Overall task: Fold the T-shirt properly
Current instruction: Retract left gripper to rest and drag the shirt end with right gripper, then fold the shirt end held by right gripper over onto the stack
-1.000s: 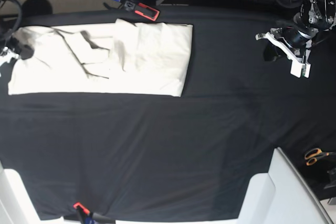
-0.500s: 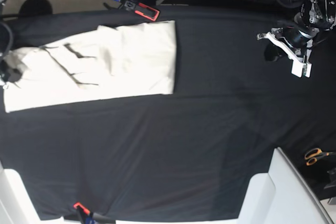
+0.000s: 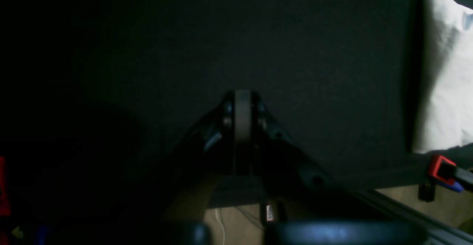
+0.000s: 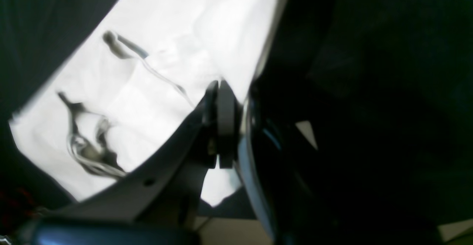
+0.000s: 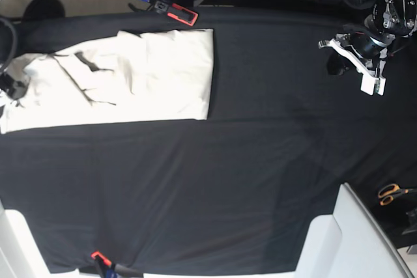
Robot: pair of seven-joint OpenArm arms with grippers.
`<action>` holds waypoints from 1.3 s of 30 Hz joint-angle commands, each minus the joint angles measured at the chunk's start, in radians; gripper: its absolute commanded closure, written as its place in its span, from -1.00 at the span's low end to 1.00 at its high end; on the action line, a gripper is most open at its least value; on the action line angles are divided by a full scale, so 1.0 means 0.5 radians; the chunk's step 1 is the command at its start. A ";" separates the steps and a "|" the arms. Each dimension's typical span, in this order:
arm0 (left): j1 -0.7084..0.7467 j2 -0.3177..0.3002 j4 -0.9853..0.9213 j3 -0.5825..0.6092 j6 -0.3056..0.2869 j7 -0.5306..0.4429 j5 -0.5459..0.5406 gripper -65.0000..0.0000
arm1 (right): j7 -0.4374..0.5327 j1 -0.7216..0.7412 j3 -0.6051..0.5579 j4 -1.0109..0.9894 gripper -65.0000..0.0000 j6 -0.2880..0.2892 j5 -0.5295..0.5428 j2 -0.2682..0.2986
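Base view shows the large plain cream cotton T-shirt (image 5: 124,76) lying as a long pale rectangle along the far-left part of the black cloth-covered bench (image 5: 215,180), already doubled lengthwise, its long axis running left to right. Its right end is a clean straight fold; its left end, creased and shadowed, reaches the bench's left edge. Soft, limp and matte, the fabric shows shallow wrinkles and one dark tuck near its left third.

At that left end sits the right gripper (image 4: 221,89). From the right wrist view its fingers look pressed nearly together with the cream cloth right at their tips, so I judge they have a thin pinch of the shirt's edge, though blur hides the exact contact. This arm is plainly the nearer one; any further fold would have to carry the left end rightward along the long axis.

Well apart from the shirt's right end, over bare black cloth, hangs the left gripper (image 5: 365,63), white and hard-edged. Its fingers are fully together and hold nothing; the left wrist view shows only dark bench beneath them, with the shirt far off to one side.

Just beyond the shirt's far edge lies a red-and-blue plastic clamp (image 5: 171,8).
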 commanded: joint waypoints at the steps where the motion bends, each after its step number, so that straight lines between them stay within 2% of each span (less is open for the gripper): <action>1: 0.004 -0.027 0.035 -0.013 -0.016 -0.032 -0.022 1.00 | 0.020 -0.018 -0.031 0.110 0.99 0.002 0.033 0.020; 2: 0.004 -0.027 0.035 -0.013 -0.016 -0.032 -0.022 1.00 | 0.023 -0.055 -0.071 0.196 0.99 -0.047 0.033 0.008; 6: 0.007 -0.027 0.035 -0.010 -0.016 -0.032 -0.022 1.00 | 0.091 -0.223 -0.289 0.577 0.99 -0.467 0.033 0.002; 12: 0.007 -0.024 0.035 -0.010 -0.016 -0.032 -0.022 1.00 | 0.173 -0.349 -0.691 1.037 0.99 -0.980 0.021 0.020; 14: 0.007 -0.024 0.035 -0.010 -0.016 -0.032 -0.022 1.00 | 0.173 -0.346 -0.859 1.132 0.99 -1.164 -0.130 0.035; 17: 0.007 -0.024 0.035 -0.010 -0.016 -0.032 -0.022 1.00 | 0.164 -0.346 -1.089 1.276 0.99 -1.333 -0.443 0.026; 19: 0.007 -0.024 0.032 -0.010 -0.016 -0.032 -0.022 1.00 | 0.091 -0.349 -1.206 1.377 0.99 -1.434 -0.602 -0.017; 22: 0.007 -0.024 0.032 -0.010 -0.016 -0.032 -0.022 1.00 | -0.060 -0.349 -1.298 1.519 0.98 -1.492 -0.753 -0.096; 26: 0.004 -0.024 0.032 -0.010 -0.016 -0.032 -0.022 1.00 | -0.213 -0.343 -1.412 1.687 0.98 -1.492 -0.912 -0.216; 29: 0.004 -0.024 0.032 -0.010 -0.016 -0.032 -0.022 1.00 | -0.256 -0.343 -1.482 1.712 0.98 -1.492 -1.011 -0.299; 39: 0.007 -0.027 0.029 -0.013 -0.016 -0.032 -0.022 1.00 | -0.302 -0.322 -1.697 1.709 0.98 -1.498 -1.047 -0.517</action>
